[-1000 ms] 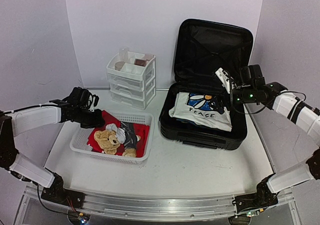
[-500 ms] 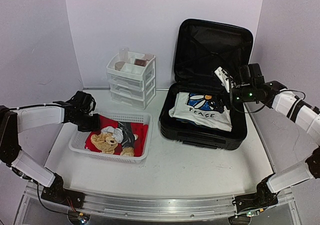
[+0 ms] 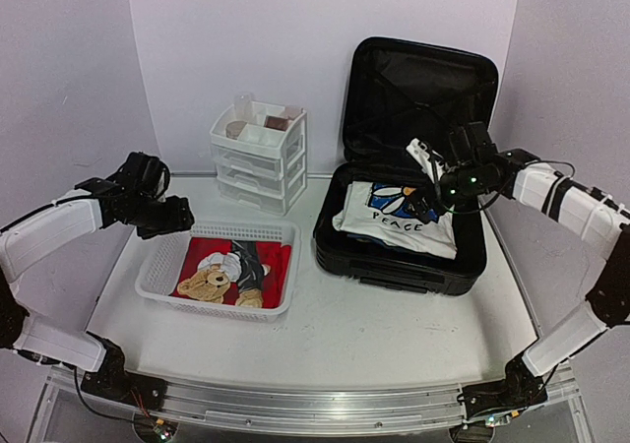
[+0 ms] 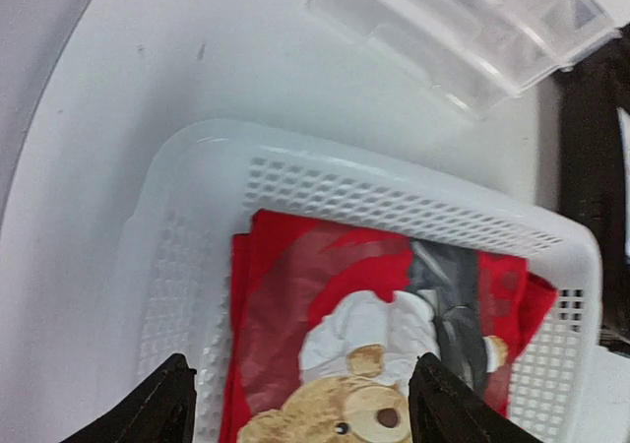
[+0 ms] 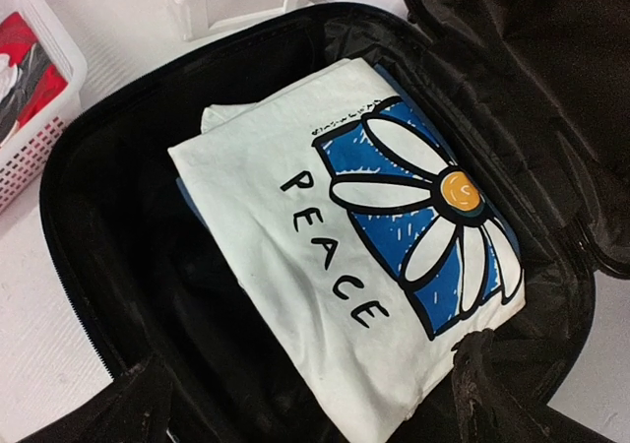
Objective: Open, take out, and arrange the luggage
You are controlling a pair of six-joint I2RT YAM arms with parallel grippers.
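Note:
The luggage [image 3: 394, 266] lies open at the right, lid [image 3: 418, 89] upright against the wall. Inside lies a folded white shirt [image 3: 399, 219] with a daisy and the word PEACE, large in the right wrist view [image 5: 325, 256]. My right gripper [image 3: 429, 193] hangs open just above it, touching nothing [image 5: 315, 404]. A red teddy-bear shirt [image 3: 231, 271] lies in the white mesh basket [image 3: 157, 284]. My left gripper [image 3: 179, 217] is open over the basket's far left corner, with nothing between its fingers [image 4: 305, 404]; the bear shirt [image 4: 364, 325] lies loose below.
A small white drawer unit [image 3: 258, 158] stands against the back wall between the basket and the luggage, and shows at the top of the left wrist view [image 4: 463, 30]. The basket's rim [image 4: 394, 182] lies under the left gripper. Walls close in on the left, back and right.
My left gripper has opened, let go of the red bear shirt into the basket, and risen back toward the left. My right gripper has moved left and lower over the white shirt.

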